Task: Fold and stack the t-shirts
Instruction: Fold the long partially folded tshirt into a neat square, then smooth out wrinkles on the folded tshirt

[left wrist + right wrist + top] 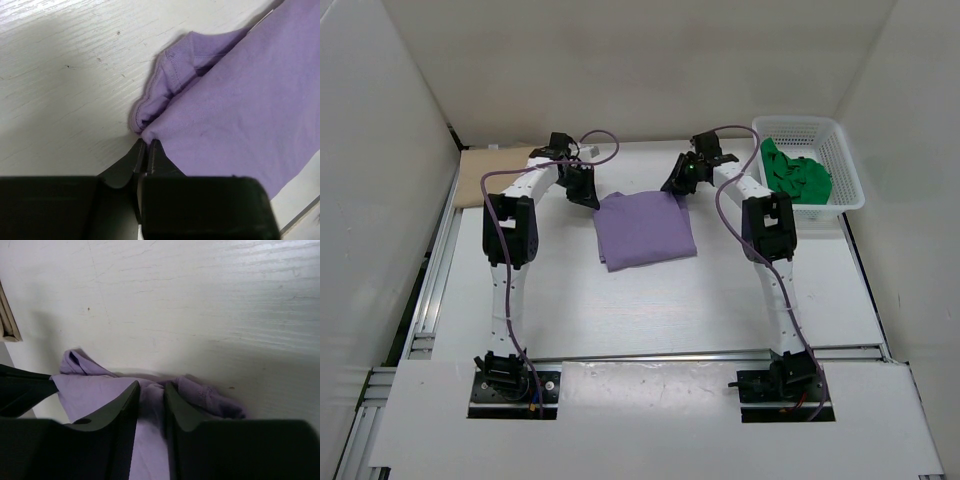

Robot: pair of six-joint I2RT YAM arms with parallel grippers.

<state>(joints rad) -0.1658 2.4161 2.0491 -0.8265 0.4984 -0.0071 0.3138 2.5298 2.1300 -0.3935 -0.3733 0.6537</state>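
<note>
White plastic lattice basket (847, 150), far R: crumpled green t-shirt (798, 172) inside. Tan cardboard flat at far L edge. Purple t-shirt (645, 230) folded roughly square, soft knit, mid-table. L gripper (146, 144) fingers together, tips at its bunched corner. R gripper (151, 390) fingers slightly apart, straddling cloth. White wood-grain table (650, 320), white walls (620, 60)

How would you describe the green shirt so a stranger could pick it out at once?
On the white table, look to the far right corner, where a white plastic lattice basket stands. The bright green cloth shirt lies crumpled inside it. The light purple cloth shirt and the tan cardboard lie flat outside it; only this one is bunched in the basket.
</note>
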